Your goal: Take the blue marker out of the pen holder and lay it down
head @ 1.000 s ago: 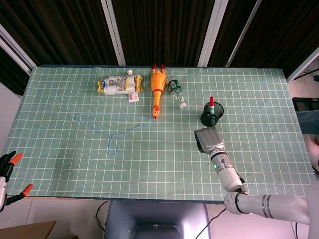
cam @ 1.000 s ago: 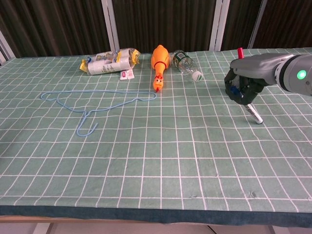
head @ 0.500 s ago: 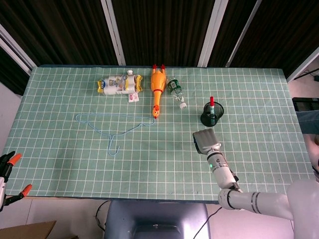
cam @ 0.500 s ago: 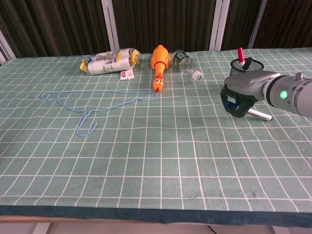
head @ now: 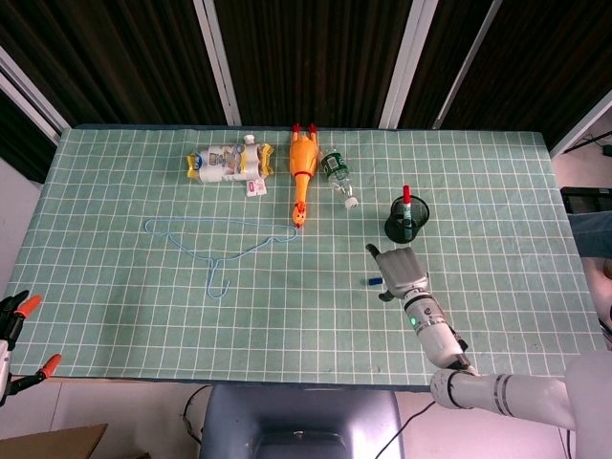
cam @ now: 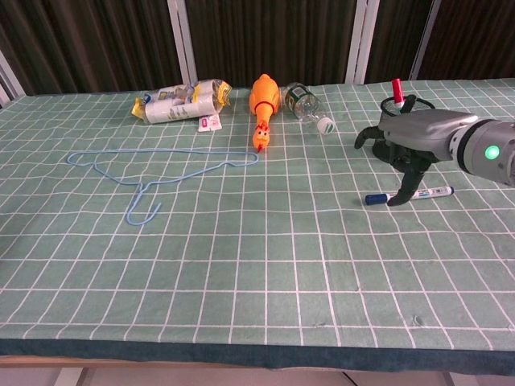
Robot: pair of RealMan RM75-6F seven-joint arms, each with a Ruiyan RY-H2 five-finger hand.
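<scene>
Right hand [cam: 410,138] (fingers [cam: 400,190] spread) over blue marker [cam: 406,195]

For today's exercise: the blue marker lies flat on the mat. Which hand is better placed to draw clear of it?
The right hand: open above the blue marker. No left hand shows near it.

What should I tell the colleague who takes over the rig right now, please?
Right hand: open, fingers spread just above the marker, one fingertip at or near it; contact unclear.
Left hand: open at the table's left edge.
Marker: out of the holder, lying flat on the mat in front of it, blue cap toward the table's middle.
Holder: upright, a red pen inside it.
Done: marker taken out and laid down.
Left: lift the right hand clear, probably nothing more.
</scene>
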